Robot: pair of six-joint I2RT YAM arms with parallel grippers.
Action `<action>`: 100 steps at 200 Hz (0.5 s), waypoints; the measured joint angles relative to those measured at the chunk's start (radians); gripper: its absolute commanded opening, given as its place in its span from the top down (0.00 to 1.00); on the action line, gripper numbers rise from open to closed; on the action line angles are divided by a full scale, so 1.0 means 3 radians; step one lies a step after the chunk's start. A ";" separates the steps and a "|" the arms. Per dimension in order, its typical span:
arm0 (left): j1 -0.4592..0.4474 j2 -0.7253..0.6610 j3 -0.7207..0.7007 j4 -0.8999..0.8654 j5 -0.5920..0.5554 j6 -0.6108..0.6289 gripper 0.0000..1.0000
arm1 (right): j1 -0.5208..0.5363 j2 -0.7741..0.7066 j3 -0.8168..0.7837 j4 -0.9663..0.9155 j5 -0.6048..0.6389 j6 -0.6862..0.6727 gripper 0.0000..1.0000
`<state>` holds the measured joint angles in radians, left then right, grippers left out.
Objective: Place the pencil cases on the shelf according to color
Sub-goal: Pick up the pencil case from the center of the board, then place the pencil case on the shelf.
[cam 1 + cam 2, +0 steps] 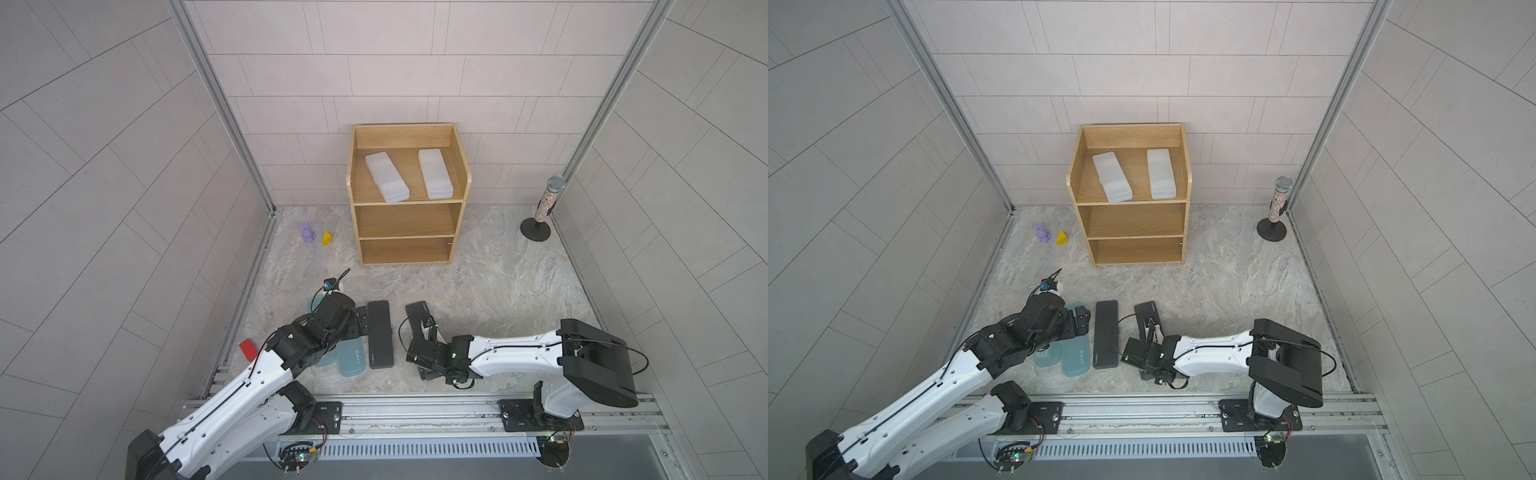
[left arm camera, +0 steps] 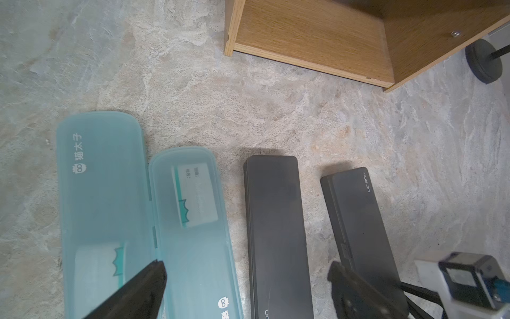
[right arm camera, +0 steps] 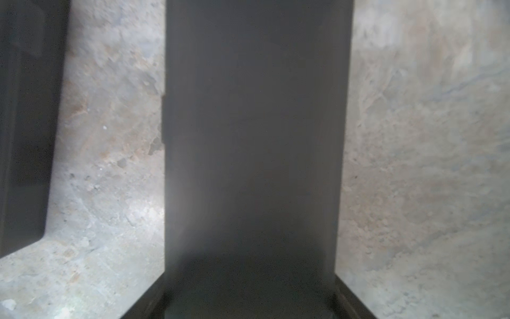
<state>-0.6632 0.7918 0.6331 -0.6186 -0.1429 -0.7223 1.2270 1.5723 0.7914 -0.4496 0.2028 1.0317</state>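
**Right gripper** (image 3: 249,284) — clamped. Its two black fingers (image 3: 149,309) sit against the opposite long edges of a matte black rectangular plastic pencil case (image 3: 254,132), with no gap visible on either side. The case lies flat on the grey-beige marbled tabletop (image 3: 414,165), slightly skewed, its far end pointing towards the shelf. In both top views the right wrist covers its near half.

Just beside it on the left, not touching, a second matte black pencil case (image 1: 380,336) lies flat and free.

**Left gripper** (image 2: 245,276) — jaws wide apart, holding nothing. In the left wrist view its fingers frame the second black case and the right-hand one of two translucent teal-blue round-ended plastic pencil cases (image 2: 190,234). These two lie flat side by side, long edges close together; whether they touch cannot be told. In both top views the left arm overhangs them.

The light oak three-tier open-fronted wooden shelf (image 1: 405,203) stands against the far tiled wall, well apart from these four cases. On its top tier lie two frosted translucent white rectangular pencil cases (image 1: 387,177), flat and apart, the left one skewed.

Outlying items:
- A small red block (image 1: 248,349) lies at the table's left edge.
- A purple figurine (image 1: 307,232) and a yellow wedge (image 1: 327,238) lie left of the shelf.
- A microphone on a round black stand (image 1: 548,203) is in the far right corner.
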 measured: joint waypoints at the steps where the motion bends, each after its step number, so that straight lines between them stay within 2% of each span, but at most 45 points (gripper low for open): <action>1: 0.0000 0.0000 0.0000 0.0001 0.0000 -0.0001 0.00 | 0.0003 -0.0001 -0.0001 -0.0001 0.0001 0.0000 0.31; 43: 0.0000 0.0000 0.0000 0.0027 0.0027 -0.0064 0.00 | 0.0111 -0.0345 -0.0047 -0.0376 0.0172 0.0005 0.35; 100: 0.0000 0.0139 0.0005 0.0340 0.0139 -0.0072 0.00 | 0.0001 -0.1442 -0.0047 -0.0725 0.0505 -0.0076 0.36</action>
<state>-0.6632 0.8333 0.6346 -0.5167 -0.1013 -0.7441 1.2274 1.1397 0.7773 -0.6670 0.3542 1.0088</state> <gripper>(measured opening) 0.996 0.731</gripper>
